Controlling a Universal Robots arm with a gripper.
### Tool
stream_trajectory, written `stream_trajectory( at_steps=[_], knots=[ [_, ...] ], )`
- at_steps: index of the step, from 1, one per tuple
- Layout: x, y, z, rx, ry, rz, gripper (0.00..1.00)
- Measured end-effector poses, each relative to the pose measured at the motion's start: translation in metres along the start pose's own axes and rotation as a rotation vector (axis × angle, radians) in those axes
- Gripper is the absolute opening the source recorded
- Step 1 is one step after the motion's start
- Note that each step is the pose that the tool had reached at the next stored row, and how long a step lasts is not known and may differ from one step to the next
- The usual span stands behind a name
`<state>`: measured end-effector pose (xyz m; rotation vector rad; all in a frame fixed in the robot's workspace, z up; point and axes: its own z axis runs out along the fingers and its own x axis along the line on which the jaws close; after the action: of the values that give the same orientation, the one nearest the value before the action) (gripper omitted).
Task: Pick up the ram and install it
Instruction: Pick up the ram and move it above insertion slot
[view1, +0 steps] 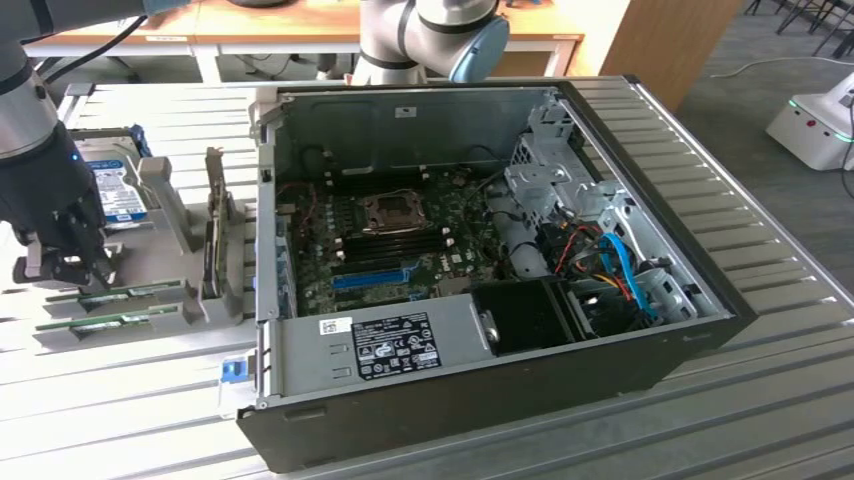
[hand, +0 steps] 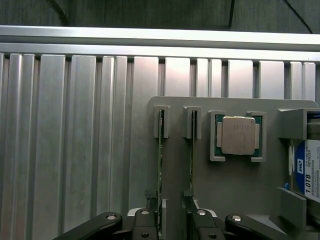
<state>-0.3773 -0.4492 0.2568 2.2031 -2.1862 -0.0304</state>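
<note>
In the wrist view, the two thin green ram sticks (hand: 160, 165) stood edge-on in the flat grey holder tray (hand: 235, 185), so their chips could not be made out. Their near ends were lost behind the black gripper (hand: 168, 200), itself cut by the frame edge. The blue-labelled silver hard drive (hand: 310, 170) was cropped as well. In the exterior view, the dark robot arm (view1: 47, 195) covered part of that drive, and the print on the white case sticker (view1: 387, 345) was too small to read.
</note>
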Motion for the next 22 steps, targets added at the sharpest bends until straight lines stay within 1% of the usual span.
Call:
stream_trajectory(
  at_steps=[15, 22],
  knots=[
    [0.0, -0.0007, 0.0206, 0.0001, -0.0001, 0.0, 0.32],
    [0.0, -0.0008, 0.0277, 0.0, 0.0, 0.0, 0.32]
  ],
)
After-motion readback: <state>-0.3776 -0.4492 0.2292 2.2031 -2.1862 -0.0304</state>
